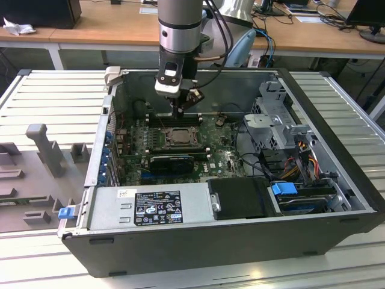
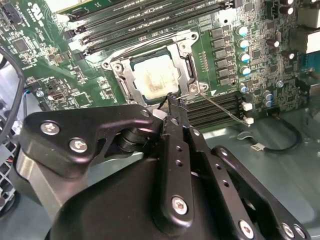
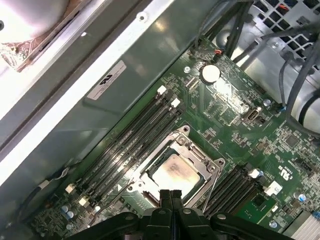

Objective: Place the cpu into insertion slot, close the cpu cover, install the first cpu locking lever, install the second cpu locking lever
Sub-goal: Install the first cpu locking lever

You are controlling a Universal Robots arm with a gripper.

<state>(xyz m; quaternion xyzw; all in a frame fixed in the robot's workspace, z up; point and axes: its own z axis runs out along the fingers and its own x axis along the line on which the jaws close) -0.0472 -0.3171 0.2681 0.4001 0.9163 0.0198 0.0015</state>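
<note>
The cpu [image 2: 156, 77] lies flat in its socket on the green motherboard, its pale metal top showing through the square window of the cpu cover [image 2: 121, 76], which lies down around it. The cpu [image 3: 172, 172] and cover [image 3: 202, 159] appear the same way in the first wrist view. A thin wire locking lever [image 2: 220, 106] runs out from the socket's corner over the memory slots. My gripper [image 2: 173, 100] is shut with nothing between its fingers, its tips just above the socket's edge. In the exterior view the gripper [image 1: 180, 111] hangs over the socket [image 1: 179, 136].
The open computer case [image 1: 313, 232] surrounds the board. Memory slots [image 3: 135, 135] flank the socket. A power supply [image 1: 150, 208], a black drive [image 1: 240, 197], a drive cage [image 1: 277, 120] and cables [image 1: 301, 159] sit nearby. A grey fixture [image 1: 42, 150] stands at the exterior view's left.
</note>
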